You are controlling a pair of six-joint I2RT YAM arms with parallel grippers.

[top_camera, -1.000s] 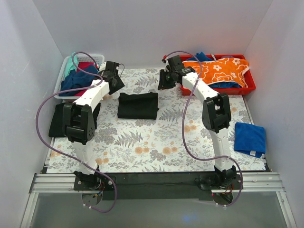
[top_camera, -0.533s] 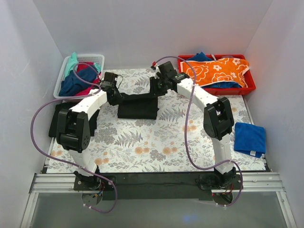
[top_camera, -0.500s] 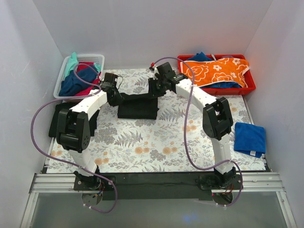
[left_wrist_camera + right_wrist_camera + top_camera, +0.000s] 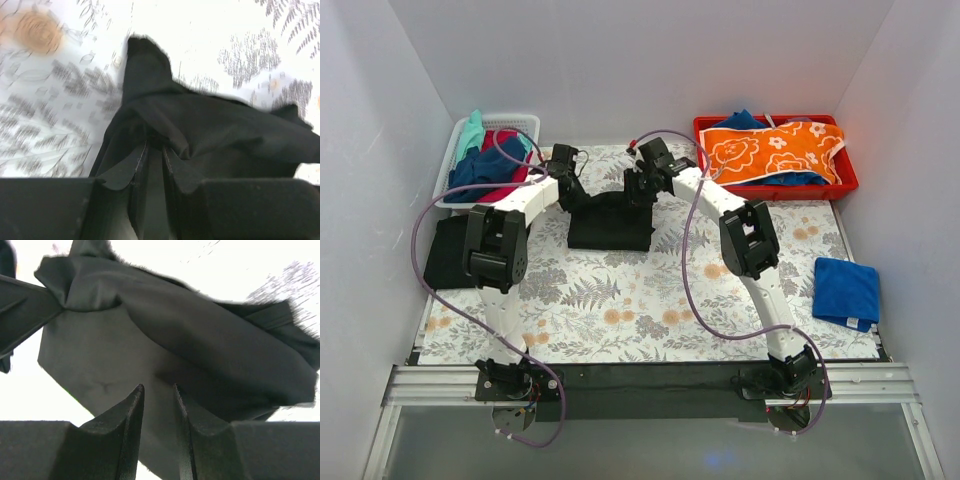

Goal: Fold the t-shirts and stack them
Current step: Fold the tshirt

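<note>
A folded black t-shirt point(image 4: 610, 226) lies on the fern-patterned covering at mid-table. My left gripper point(image 4: 576, 196) is at its far left corner. In the left wrist view the jaws point(image 4: 155, 142) are pinched on bunched black cloth point(image 4: 215, 130). My right gripper point(image 4: 638, 190) is at the far right corner. Its jaws point(image 4: 157, 387) stand nearly closed with a narrow gap over the black cloth point(image 4: 175, 325), which looks raised at that edge. A second folded black shirt point(image 4: 445, 250) lies at the left edge. A folded royal blue shirt point(image 4: 847, 290) lies at the right.
A white basket point(image 4: 455, 135) of mixed coloured shirts stands at the back left. A red bin point(image 4: 845, 185) holding an orange flowered cloth point(image 4: 775, 148) stands at the back right. White walls close in three sides.
Both grippers have come in from the back of the table to the far edge of the middle black t-shirt and closed on its corners.
</note>
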